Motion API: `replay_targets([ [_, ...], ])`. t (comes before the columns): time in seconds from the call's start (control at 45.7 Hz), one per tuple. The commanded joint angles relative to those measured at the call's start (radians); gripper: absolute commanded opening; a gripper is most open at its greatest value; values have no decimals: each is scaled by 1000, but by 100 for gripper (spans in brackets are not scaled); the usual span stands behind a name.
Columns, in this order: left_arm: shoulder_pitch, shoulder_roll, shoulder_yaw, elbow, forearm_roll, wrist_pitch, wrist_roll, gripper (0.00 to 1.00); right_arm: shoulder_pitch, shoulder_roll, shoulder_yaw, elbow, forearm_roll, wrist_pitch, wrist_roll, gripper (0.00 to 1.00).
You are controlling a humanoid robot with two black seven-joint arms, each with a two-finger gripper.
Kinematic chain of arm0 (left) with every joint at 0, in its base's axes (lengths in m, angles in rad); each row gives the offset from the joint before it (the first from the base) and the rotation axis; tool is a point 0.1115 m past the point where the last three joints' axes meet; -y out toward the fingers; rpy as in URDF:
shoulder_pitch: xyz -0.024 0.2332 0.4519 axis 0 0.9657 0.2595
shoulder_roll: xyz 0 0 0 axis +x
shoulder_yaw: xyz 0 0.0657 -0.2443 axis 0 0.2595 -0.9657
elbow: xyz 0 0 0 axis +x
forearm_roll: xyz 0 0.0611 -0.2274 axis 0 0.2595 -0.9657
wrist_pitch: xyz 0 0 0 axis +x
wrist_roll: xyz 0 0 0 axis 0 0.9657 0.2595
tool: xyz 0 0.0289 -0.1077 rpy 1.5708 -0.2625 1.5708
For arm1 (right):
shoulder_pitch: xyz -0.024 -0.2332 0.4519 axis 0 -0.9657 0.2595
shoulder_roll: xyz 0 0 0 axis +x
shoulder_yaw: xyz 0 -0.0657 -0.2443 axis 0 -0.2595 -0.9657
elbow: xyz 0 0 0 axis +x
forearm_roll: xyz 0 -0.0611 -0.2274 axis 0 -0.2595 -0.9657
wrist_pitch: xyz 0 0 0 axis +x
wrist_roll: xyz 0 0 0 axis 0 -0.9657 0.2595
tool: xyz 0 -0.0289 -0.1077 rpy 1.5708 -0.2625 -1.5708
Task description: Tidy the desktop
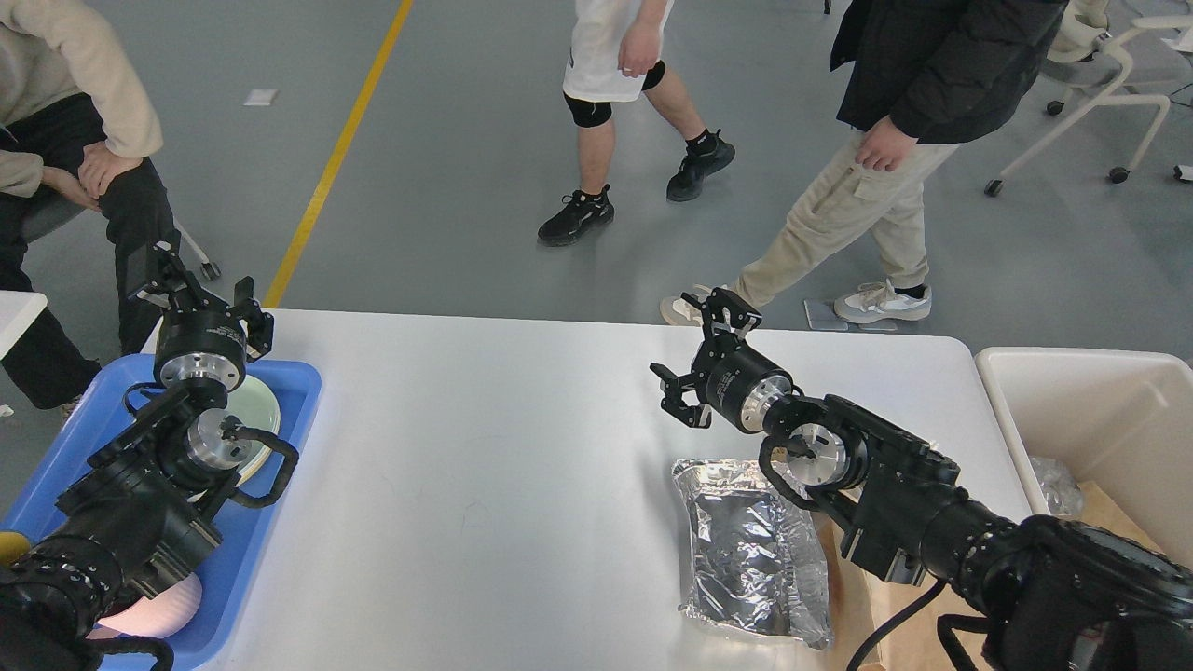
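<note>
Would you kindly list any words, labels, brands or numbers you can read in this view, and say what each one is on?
No text can be read.
Right gripper: faint grey print sits on the black wrist housing behind it, but the print is too small to read.
Silver foil bag: no print shows, only creased foil.
Blue tray, cream bin, desktop: no markings.

The desktop (485,447) is a large white tabletop with rounded corners. A crumpled silver foil bag (750,550) lies flat on it, toward the near right part. Just right of this bag lies brown paper (862,596). Far left of the bag, a blue tray (270,485) rests at the table's left edge.
</note>
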Motion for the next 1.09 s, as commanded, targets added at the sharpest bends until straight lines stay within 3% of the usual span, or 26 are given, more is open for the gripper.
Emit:
replay_targets([
  [0.0, 0, 0, 0, 0, 0, 0, 0, 96, 0, 0, 0, -1, 0, 0, -1, 100],
  [1.073, 0, 0, 0, 0, 0, 0, 0, 96, 23, -3, -23, -9, 0, 0, -7, 100],
])
